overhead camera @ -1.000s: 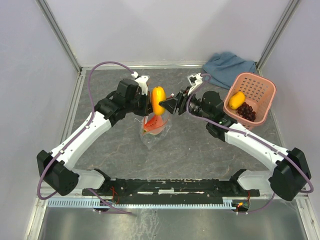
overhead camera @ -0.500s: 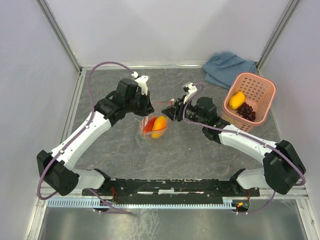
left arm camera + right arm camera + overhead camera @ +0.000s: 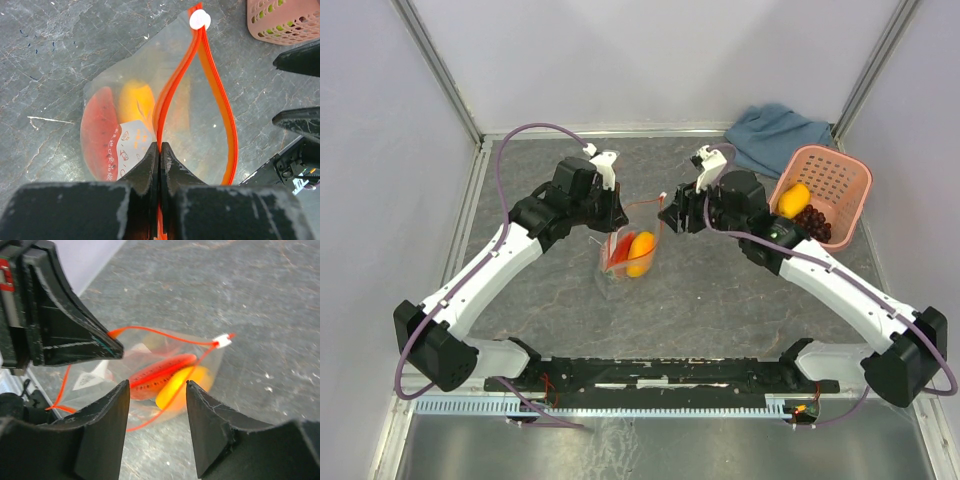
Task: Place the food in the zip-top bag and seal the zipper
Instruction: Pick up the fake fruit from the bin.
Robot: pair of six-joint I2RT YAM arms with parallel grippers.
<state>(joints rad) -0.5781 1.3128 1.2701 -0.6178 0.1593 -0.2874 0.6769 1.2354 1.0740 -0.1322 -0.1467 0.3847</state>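
Note:
The zip-top bag (image 3: 623, 268) stands open on the table with the watermelon wedge (image 3: 618, 247) and the orange fruit (image 3: 641, 251) inside. My left gripper (image 3: 610, 214) is shut on the zipper (image 3: 170, 90) strip at the bag's near corner and holds the mouth up; the white end piece (image 3: 200, 20) is at the far end. My right gripper (image 3: 669, 214) is open and empty just right of the bag's mouth. In the right wrist view the gripper (image 3: 157, 387) looks down at the wedge (image 3: 160, 371) and the orange fruit (image 3: 187, 382). The yellow oblong fruit (image 3: 793, 199) and grapes (image 3: 812, 222) lie in the basket.
The pink lattice basket (image 3: 840, 172) stands at the right, behind my right arm. A blue-grey cloth (image 3: 775, 130) lies at the back right. Grey walls and a metal frame bound the table.
One second ago my right gripper held the orange fruit above the bag. The fruit now lies in the bag beside the wedge, and the right gripper is open and has drawn back to the right.

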